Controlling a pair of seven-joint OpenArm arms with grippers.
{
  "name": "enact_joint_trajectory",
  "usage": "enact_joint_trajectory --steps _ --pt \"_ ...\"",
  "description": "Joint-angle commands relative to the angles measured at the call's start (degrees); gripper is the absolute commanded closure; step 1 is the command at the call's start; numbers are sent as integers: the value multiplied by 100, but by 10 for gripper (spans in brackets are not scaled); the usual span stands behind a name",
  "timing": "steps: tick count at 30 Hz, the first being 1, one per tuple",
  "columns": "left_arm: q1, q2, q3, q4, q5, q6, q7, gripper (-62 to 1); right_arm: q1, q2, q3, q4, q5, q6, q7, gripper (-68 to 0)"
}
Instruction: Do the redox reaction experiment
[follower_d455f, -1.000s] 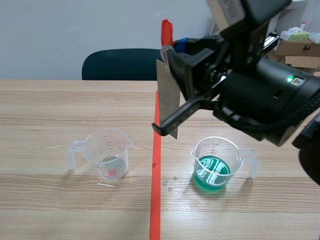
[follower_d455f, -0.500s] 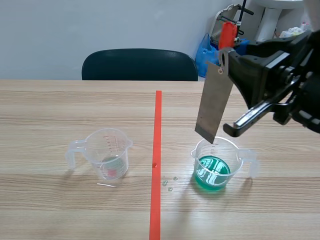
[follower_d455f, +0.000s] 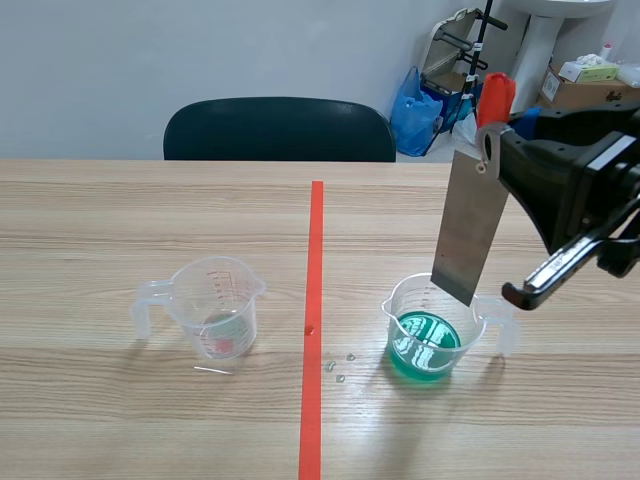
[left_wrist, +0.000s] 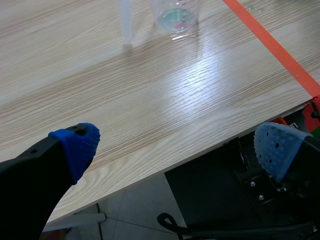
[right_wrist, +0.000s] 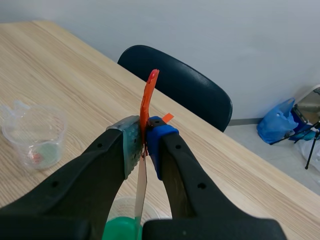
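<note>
The right gripper (right_wrist: 143, 144) has its jaws clamped tight on the top of a flat grey metal strip (follower_d455f: 468, 235), just under the strip's orange-red plastic tab (follower_d455f: 495, 98), which sticks up above the pads. Held by that end, the strip hangs down below the jaws, a little tilted, and its bare length is free to go into liquid, which looks to be the point of gripping it so high. Its lower edge sits at the mouth of the clear plastic measuring cup holding green liquid (follower_d455f: 432, 325), right beneath the jaws. As far as I can tell the metal has not met the liquid yet, so I'd say the dip is the step in hand.

The left gripper (left_wrist: 175, 150) has its jaws spread wide with nothing between them. It hangs off the near edge of the wooden table (follower_d455f: 120, 220), out of the way. Well ahead of it stands a second clear plastic measuring cup with red markings (follower_d455f: 215, 305), nearly empty. A few droplets (follower_d455f: 340, 365) lie on the wood beside the green cup.
</note>
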Motion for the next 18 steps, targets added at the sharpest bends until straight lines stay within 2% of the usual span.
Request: enact_joint_trajectory --steps 1,18 --pt "7 -20 -35 79 -31 -13 -79 -623 9 81 79 140 87 -42 74 -13" --pt "7 -20 -35 79 -31 -13 -79 -623 11 79 79 140 144 -44 197 -13"
